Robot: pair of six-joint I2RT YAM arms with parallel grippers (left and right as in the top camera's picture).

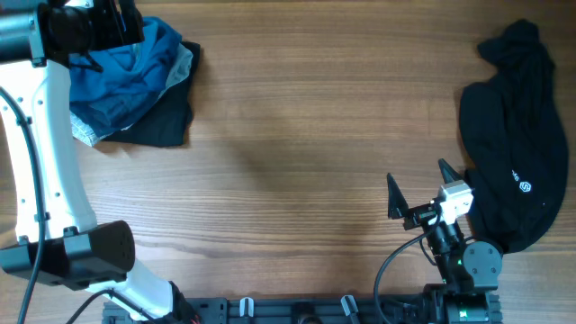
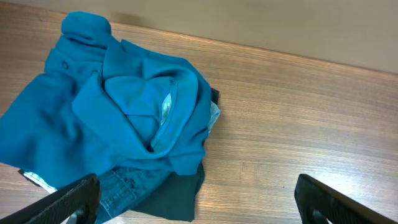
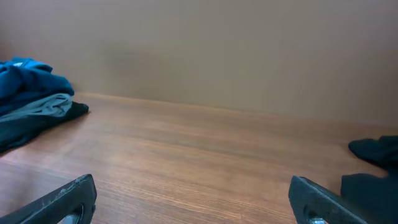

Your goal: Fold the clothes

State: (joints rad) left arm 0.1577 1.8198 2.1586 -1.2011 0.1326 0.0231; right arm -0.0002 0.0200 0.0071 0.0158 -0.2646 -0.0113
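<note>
Spread, empty left jaws hover over blue garment [image 2: 124, 118], pile lying ahead-left of them; right jaws, spread too, near black garment [image 1: 517, 135].

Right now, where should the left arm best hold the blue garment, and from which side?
Probably the raised fold near its middle, from above with the open left fingers: the blue garment lies crumpled atop darker clothes, and this ridge stands free.

The table [image 1: 297, 135] is smooth, matt wood with fine grain. Upper left, the teal garment [image 2: 130, 106] is soft, matt cloth over denim [image 2: 124, 186]; the black garment [image 1: 517, 135] at right is matt cloth.
</note>
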